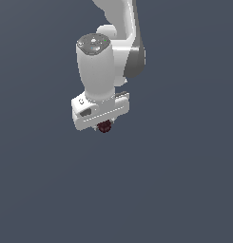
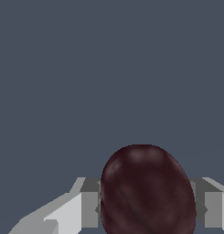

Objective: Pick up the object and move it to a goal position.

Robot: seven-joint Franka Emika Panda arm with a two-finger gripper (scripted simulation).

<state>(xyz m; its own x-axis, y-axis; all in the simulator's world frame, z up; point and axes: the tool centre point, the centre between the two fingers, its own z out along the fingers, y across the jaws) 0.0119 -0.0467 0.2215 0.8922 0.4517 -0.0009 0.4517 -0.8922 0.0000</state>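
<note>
The object, a small dark maroon-red ball [image 1: 104, 126], peeks out just under my white gripper [image 1: 104, 126] in the exterior view. In the wrist view the ball [image 2: 147, 192] fills the space between my two fingers [image 2: 88, 208], which press on either side of it. The gripper is shut on the ball. The fingers are mostly hidden by the gripper body in the exterior view. I cannot tell from these views whether the ball rests on the surface or is held above it.
A plain dark grey-blue surface [image 1: 175, 190] fills the background in both views. The white arm [image 1: 115, 28] rises to the top of the exterior view. No other objects show.
</note>
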